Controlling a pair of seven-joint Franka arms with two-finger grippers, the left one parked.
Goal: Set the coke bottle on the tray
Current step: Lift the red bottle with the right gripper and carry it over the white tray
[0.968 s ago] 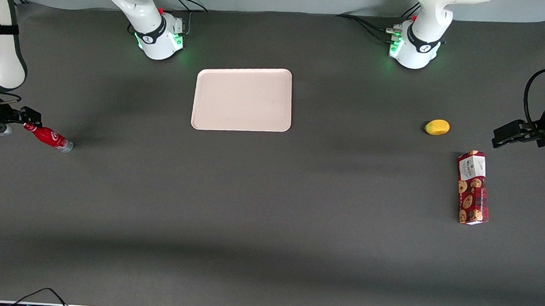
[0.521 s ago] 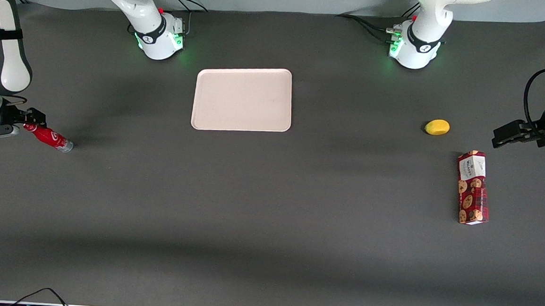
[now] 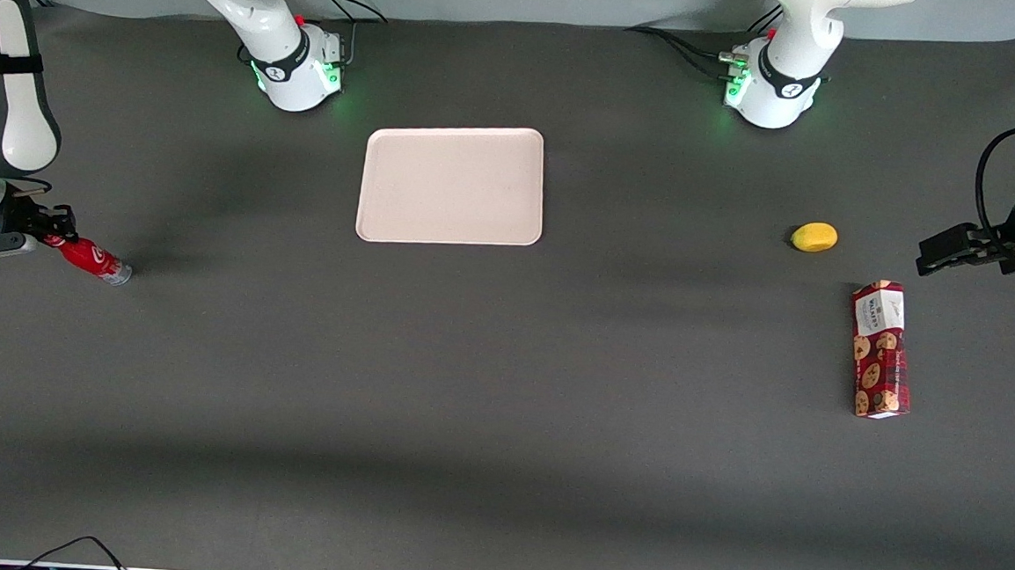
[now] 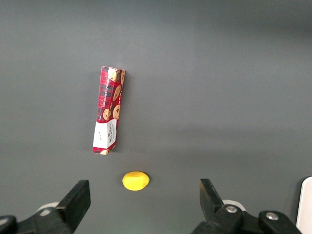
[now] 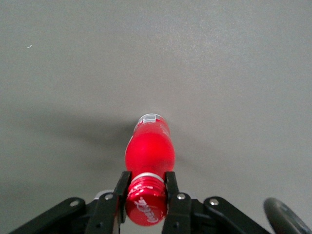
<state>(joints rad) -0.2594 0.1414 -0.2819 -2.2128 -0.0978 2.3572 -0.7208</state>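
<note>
At the working arm's end of the table, we see our gripper (image 3: 54,227) clamped on the capped neck of the bottle (image 3: 95,261) (its base rests on the table), well apart from the tray (image 3: 451,185) mid-table.

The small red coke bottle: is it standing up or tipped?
Standing up: the small red coke bottle is upright, its cap pinched in the right gripper, silvery base toward the table.
</note>
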